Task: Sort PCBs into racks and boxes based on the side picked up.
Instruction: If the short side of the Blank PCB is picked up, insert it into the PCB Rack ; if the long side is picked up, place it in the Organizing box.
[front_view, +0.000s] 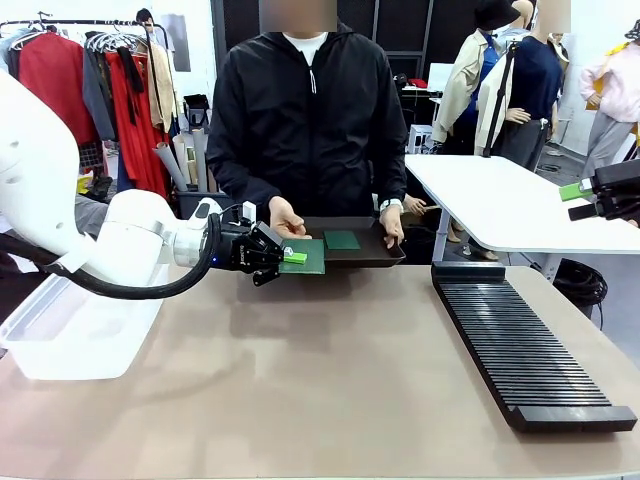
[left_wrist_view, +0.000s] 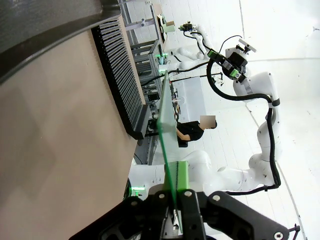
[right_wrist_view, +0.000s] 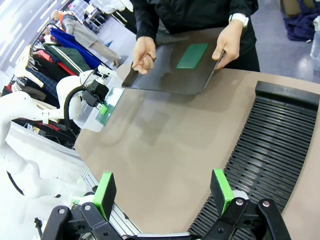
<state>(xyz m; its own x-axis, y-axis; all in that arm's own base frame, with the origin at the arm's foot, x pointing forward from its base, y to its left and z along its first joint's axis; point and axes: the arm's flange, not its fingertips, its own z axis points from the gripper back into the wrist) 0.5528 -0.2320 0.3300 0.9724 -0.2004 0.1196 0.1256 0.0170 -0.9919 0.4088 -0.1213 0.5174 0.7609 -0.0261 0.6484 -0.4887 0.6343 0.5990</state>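
Note:
My left gripper (front_view: 293, 258) is shut on the edge of a green PCB (front_view: 312, 262), held level just in front of the dark tray (front_view: 385, 258) that a person holds in both hands. Another PCB (front_view: 341, 240) lies flat on that tray. In the left wrist view the held PCB (left_wrist_view: 164, 125) runs edge-on between the fingers of my left gripper (left_wrist_view: 175, 187). My right gripper (right_wrist_view: 164, 192) stands open and holds nothing, high over the long black slotted rack (right_wrist_view: 270, 150). It also shows at the far right as my right gripper (front_view: 578, 200). The clear box (front_view: 70, 330) sits at the table's left.
The rack (front_view: 520, 345) runs along the right side of the brown table (front_view: 320, 380). The person's hands (front_view: 285, 218) grip both ends of the tray at the far edge. A white table (front_view: 500, 200) stands behind on the right.

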